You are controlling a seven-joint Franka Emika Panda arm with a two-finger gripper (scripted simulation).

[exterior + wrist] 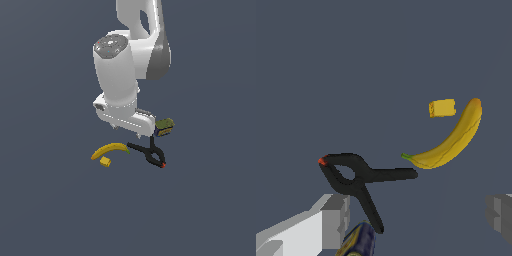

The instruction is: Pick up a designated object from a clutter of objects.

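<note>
— On the dark grey counter (50, 200), what lies beneath the white Panda arm (125, 65)?

— 4 small items in a loose cluster. The banana (109, 149) is the longest, curved, yellow, lying flat at the exterior view's left of the group. Its greenish stem tip points toward the black spring clamp (148, 153) and comes close to one of the clamp's handles; whether they touch cannot be told.

— And the tiny yellow block (105, 161)?

— Just beside the banana, inside its curve, apart from it in the wrist view.

— Where does the clamp sit?

— Between the banana and the blue-and-olive container (164, 127), which lies at the exterior view's right, near the arm's wrist. The clamp's red tip faces away from the banana, and its 2 handles spread apart.

— How does the end effector (416, 217) stand?

— Spread wide and carrying nothing. In the wrist view, 2 grey fingers (336, 220) show at opposite edges of the frame with parts of the clamp and the container between them. It hovers above the clutter, over the clamp and the container more than over the banana.

— Is the banana gripped?

— No. It rests on the counter, clear of both fingers, in full view of the wrist camera.
</note>
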